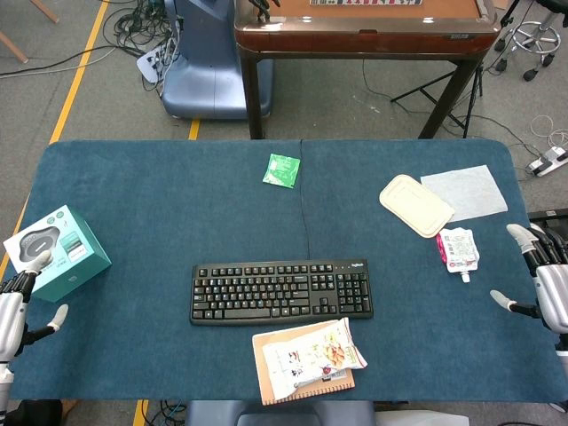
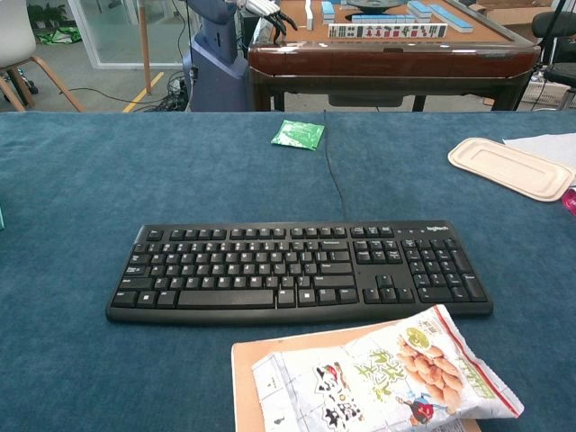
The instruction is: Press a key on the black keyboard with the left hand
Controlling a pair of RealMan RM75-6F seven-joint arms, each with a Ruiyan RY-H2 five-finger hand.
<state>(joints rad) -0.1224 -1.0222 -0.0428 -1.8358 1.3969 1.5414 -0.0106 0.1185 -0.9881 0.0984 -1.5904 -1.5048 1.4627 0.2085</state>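
The keyboard [image 1: 281, 291] lies near-centre on the blue cloth [image 1: 160, 204], long axis left to right, just beyond a snack bag [image 1: 312, 355]. The left hand [image 1: 19, 302] hovers at the near left edge, fingers spread and empty, so the keyboard lies to its right. The right hand [image 1: 541, 271], also spread, sits about as far off. Beyond stands a wooden table [image 1: 364, 31].

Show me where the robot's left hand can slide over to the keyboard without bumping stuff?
The wide bare cloth between the teal box and the black keyboard is free, so the left hand could pass there. Bare cloth also lies behind the keyboard, up to the green packet. It is crowded in front, where the snack bag nearly meets the keyboard.
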